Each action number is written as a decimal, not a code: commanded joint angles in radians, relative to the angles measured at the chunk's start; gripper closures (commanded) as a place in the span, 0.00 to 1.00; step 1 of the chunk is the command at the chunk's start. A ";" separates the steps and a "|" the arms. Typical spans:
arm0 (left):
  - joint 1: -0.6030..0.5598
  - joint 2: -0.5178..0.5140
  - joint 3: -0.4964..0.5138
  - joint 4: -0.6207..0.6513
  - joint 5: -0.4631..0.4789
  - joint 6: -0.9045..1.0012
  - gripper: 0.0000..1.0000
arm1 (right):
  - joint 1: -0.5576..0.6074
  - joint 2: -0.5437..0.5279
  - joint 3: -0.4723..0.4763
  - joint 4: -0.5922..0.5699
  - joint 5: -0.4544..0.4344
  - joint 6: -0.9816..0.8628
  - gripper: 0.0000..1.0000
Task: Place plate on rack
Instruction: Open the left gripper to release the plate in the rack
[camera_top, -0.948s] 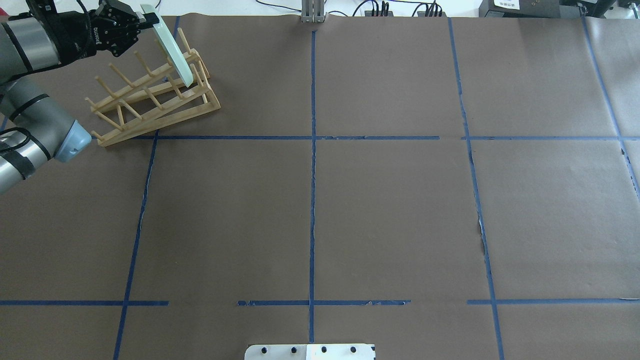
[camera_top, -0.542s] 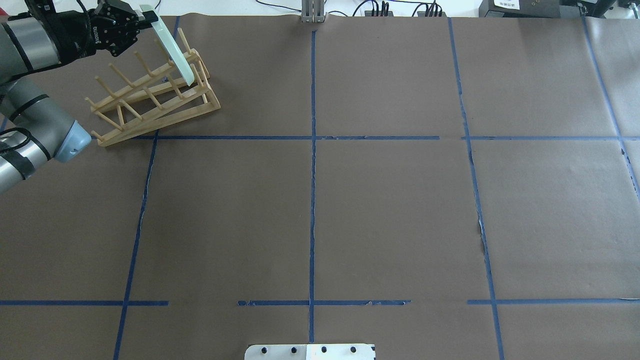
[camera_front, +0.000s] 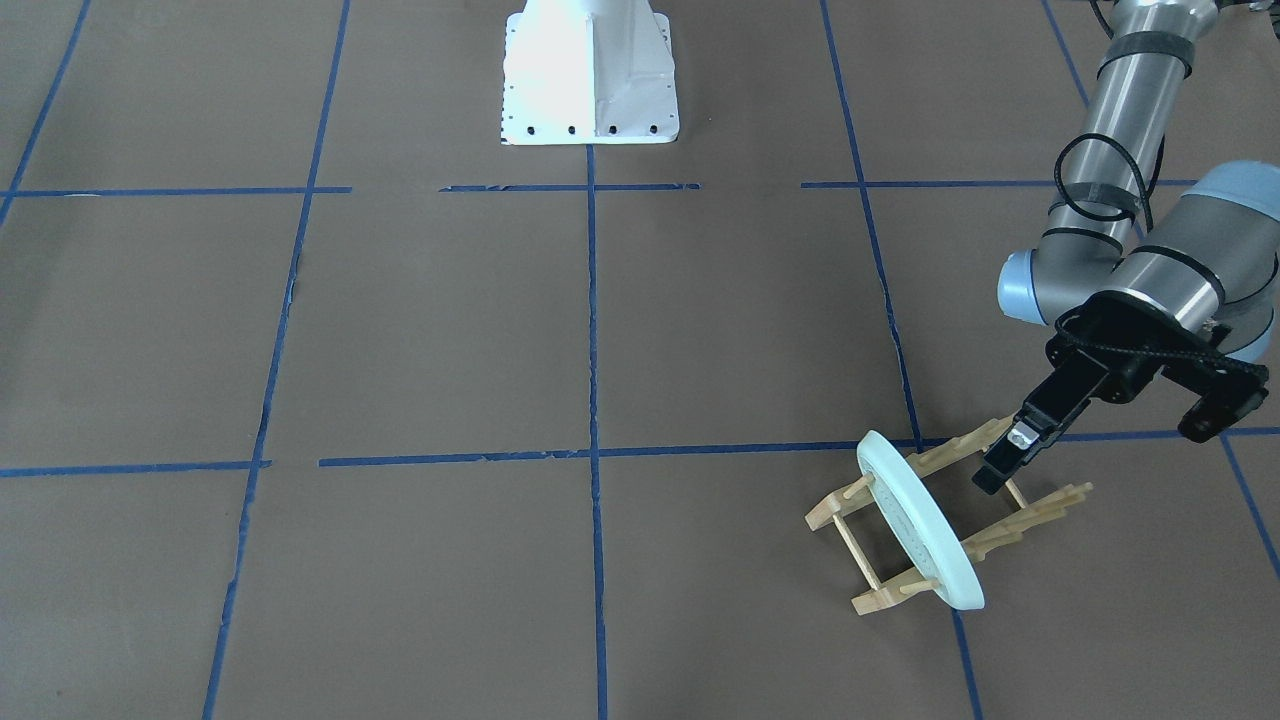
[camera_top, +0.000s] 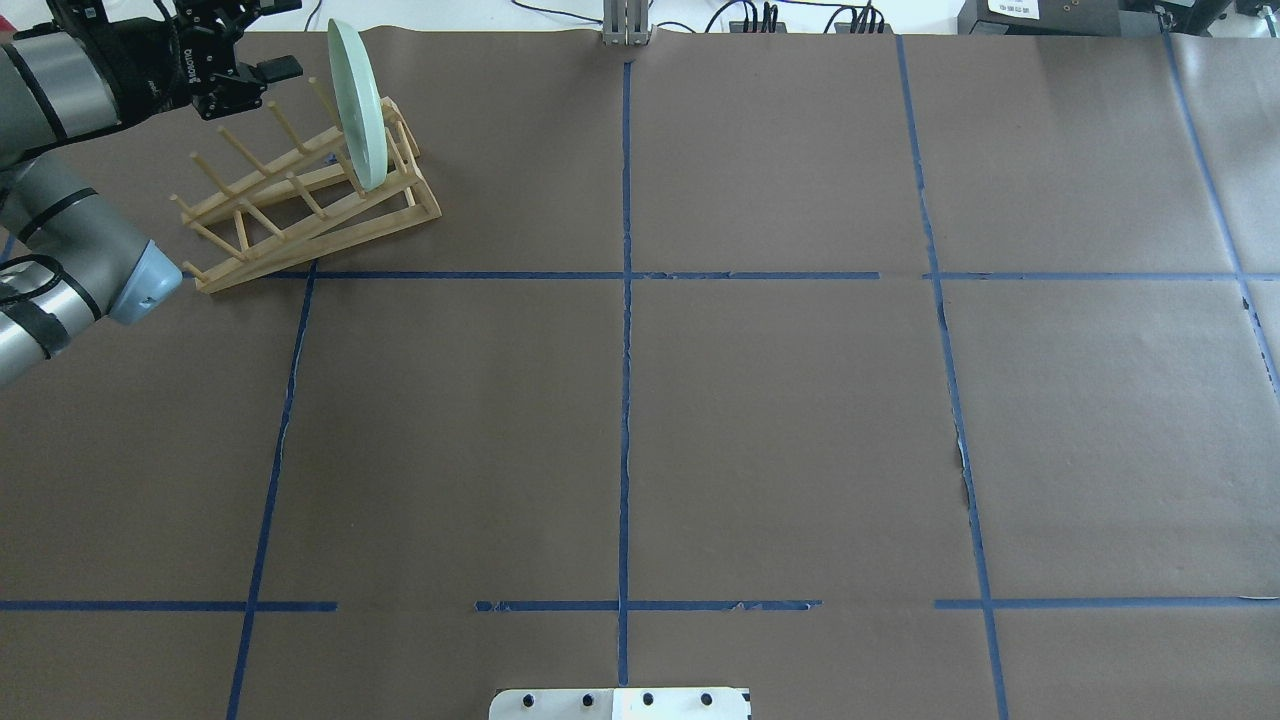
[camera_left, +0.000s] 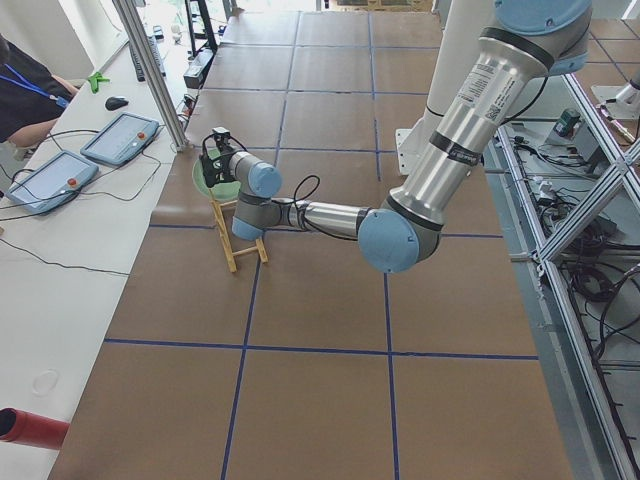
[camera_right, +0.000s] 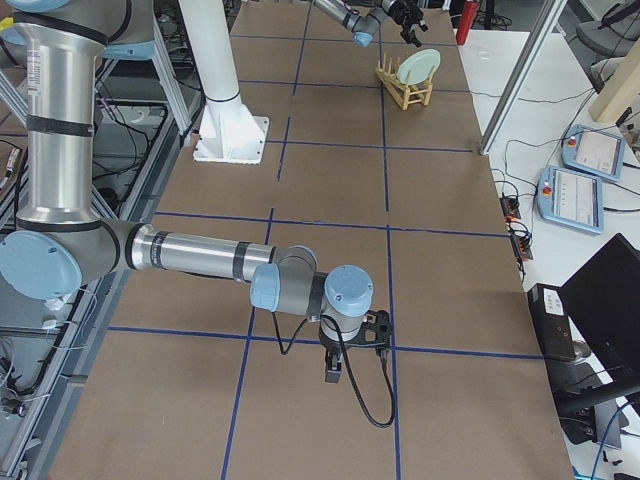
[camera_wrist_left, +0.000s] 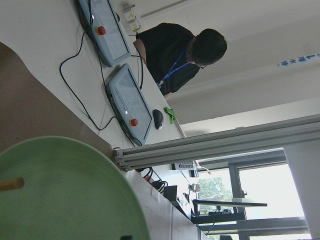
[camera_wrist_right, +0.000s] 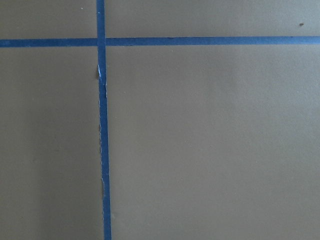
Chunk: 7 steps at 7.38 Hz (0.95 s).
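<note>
The pale mint-green plate (camera_top: 356, 106) stands on edge between the pegs at the far end of the light wooden rack (camera_top: 300, 225). It also shows in the front-facing view (camera_front: 922, 522) on the rack (camera_front: 1030, 515). My left gripper (camera_top: 283, 38) is open, its jaws spread wide, just left of the plate's upper rim and apart from it; it also shows in the front-facing view (camera_front: 1098, 455). The left wrist view shows the plate's face (camera_wrist_left: 65, 195) close below. My right gripper (camera_right: 336, 372) hangs low over the table far from the rack; I cannot tell whether it is open or shut.
The table is covered in brown paper with blue tape lines (camera_top: 625, 300). The robot's white base (camera_front: 590, 75) stands at the middle near edge. Beyond the rack's table edge are pendants (camera_left: 120, 138), cables and a seated person (camera_wrist_left: 180, 52).
My left gripper has opened and let go of the plate's rim, drawing slightly back to the left. The plate has tipped from leaning to more upright in the rack.
</note>
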 joint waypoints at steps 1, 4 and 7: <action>0.002 0.001 0.000 0.000 0.000 0.000 0.00 | 0.000 0.000 0.000 0.001 0.000 0.000 0.00; -0.008 0.046 -0.049 0.040 -0.001 0.235 0.00 | 0.000 0.000 0.000 0.001 0.000 0.000 0.00; -0.066 0.203 -0.271 0.306 -0.039 0.634 0.00 | 0.000 0.000 0.001 -0.001 0.000 0.000 0.00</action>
